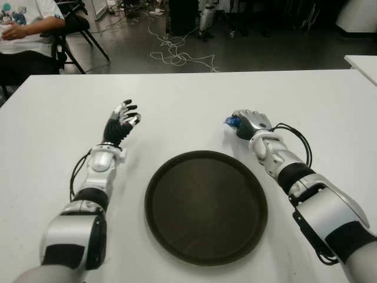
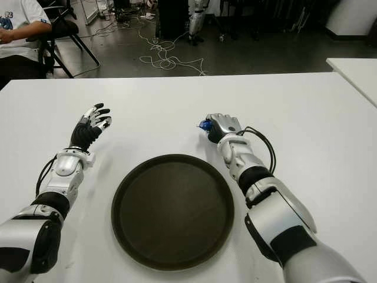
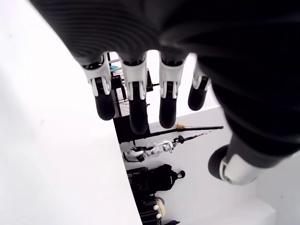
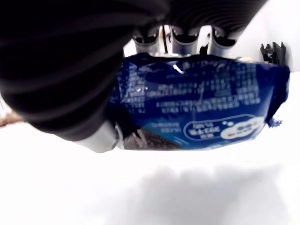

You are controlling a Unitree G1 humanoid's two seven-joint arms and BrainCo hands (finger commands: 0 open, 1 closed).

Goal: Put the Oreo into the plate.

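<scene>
Tabletop point(image 1: 194, 100): white, flat, carrying the plate and both robot arms; a second white surface shows at the far right edge of the eye views.
Plate point(image 1: 205, 206): dark, round, shallow-rimmed, lying flat near the front edge of the tabletop, between the two forearms. Nothing lies in it.
Oreo point(image 4: 199, 110): blue wrapped packet with white print, held in the right hand. In the eye views only a small blue end point(image 1: 231, 122) shows, at the hand's left side. The packet is outside the plate, just beyond its far right rim.
Right hand point(image 1: 250, 124): beyond the plate's far right rim, back of the hand up, low over the tabletop. Its fingers point(image 4: 180, 35) are curled over the packet and the thumb presses from the other side, so the hand is clamped on the Oreo. Whether the packet touches the tabletop cannot be told.
Left hand point(image 1: 121, 122): well to the left of the plate, raised off the tabletop, palm facing inward. Fingers point(image 3: 133, 101) spread and only slightly bent, holding nothing.
Background: dark floor with a loose white cable point(image 1: 177, 56); a seated person point(image 1: 26, 26) in a white shirt on a chair at the far left.
</scene>
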